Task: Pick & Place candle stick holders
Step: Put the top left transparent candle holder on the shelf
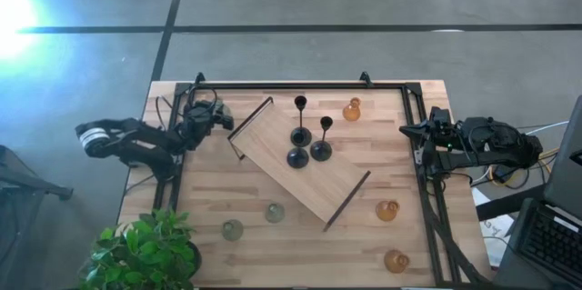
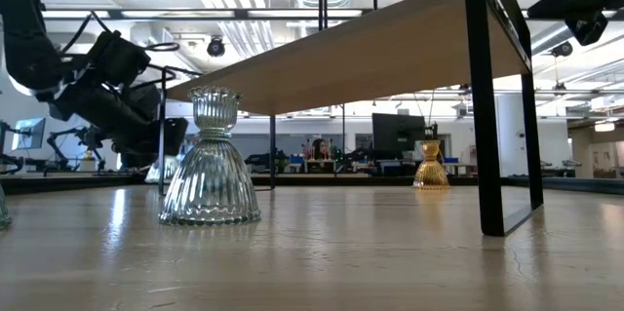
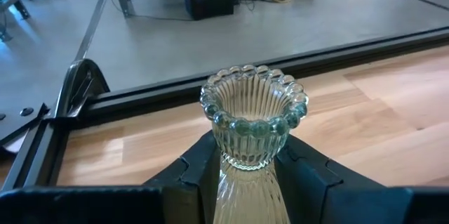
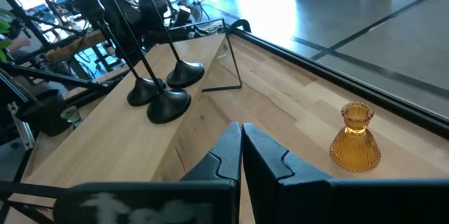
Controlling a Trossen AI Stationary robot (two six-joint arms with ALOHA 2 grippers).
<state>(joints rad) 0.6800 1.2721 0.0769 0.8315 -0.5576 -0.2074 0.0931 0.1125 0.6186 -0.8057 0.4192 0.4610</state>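
Three black stemmed holders (image 1: 309, 145) stand on the wooden board (image 1: 273, 135), which lies slantwise at the table's middle. Two pale green glass holders (image 1: 275, 212) (image 1: 233, 229) stand on the table near the front edge. Three amber holders stand at the far middle (image 1: 352, 109) and front right (image 1: 388, 210) (image 1: 396, 260). My left gripper (image 1: 221, 119), at the far left beside the board's end, is shut on a third green glass holder (image 3: 254, 115). My right gripper (image 4: 240, 147) is shut and empty at the table's right edge (image 1: 411, 132). My left gripper pinches the green glass holder's narrow neck (image 3: 245, 161), just under the beaded rim (image 3: 254, 104), between its two fingers (image 3: 200, 171). The fingers come slanting down from the table's left. The holder stands roughly upright, mouth up. I cannot tell whether its base is on the table.
The board stands on black handle legs (image 2: 487, 106) above the table top. A black frame rail (image 1: 300, 85) runs along the table's far edge and sides. A potted plant (image 1: 145, 249) stands at the front left corner. In the low view a green holder (image 2: 210, 160) is nearest.
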